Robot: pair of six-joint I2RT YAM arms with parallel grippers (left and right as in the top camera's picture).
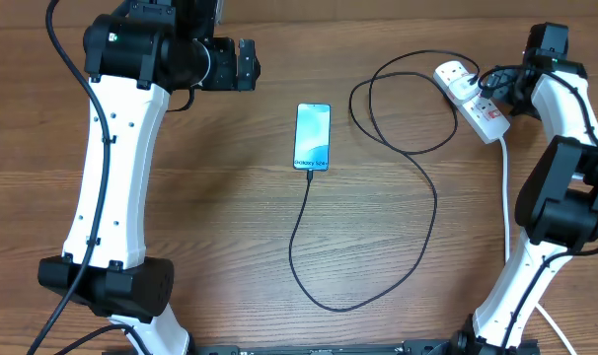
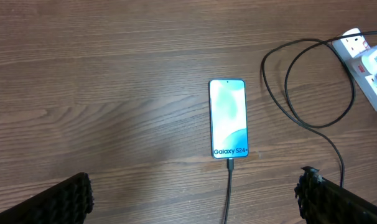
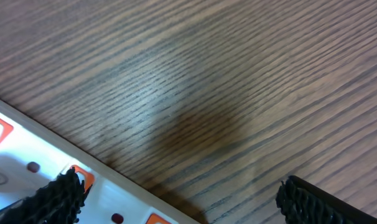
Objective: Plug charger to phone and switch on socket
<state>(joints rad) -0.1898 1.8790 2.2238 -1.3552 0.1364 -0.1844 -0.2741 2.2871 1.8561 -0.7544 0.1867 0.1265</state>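
The phone (image 1: 313, 136) lies flat mid-table, its blue screen lit, with "Galaxy" at its near edge. It also shows in the left wrist view (image 2: 228, 118). The black charger cable (image 1: 304, 256) has its tip in the phone's near edge (image 2: 230, 163). It loops across the table to the white socket (image 1: 467, 97) at the far right. My left gripper (image 1: 250, 64) is open and empty, raised to the left of the phone (image 2: 195, 208). My right gripper (image 1: 493, 87) is open over the socket. In the right wrist view its left finger is at a red switch (image 3: 83, 177), fingertips apart (image 3: 182, 199).
The socket's thick white cord (image 1: 505, 197) runs down the right side past the right arm's base. The charger cable makes wide loops (image 1: 417, 148) between the phone and the socket. The socket's end shows at the right edge of the left wrist view (image 2: 369, 62).
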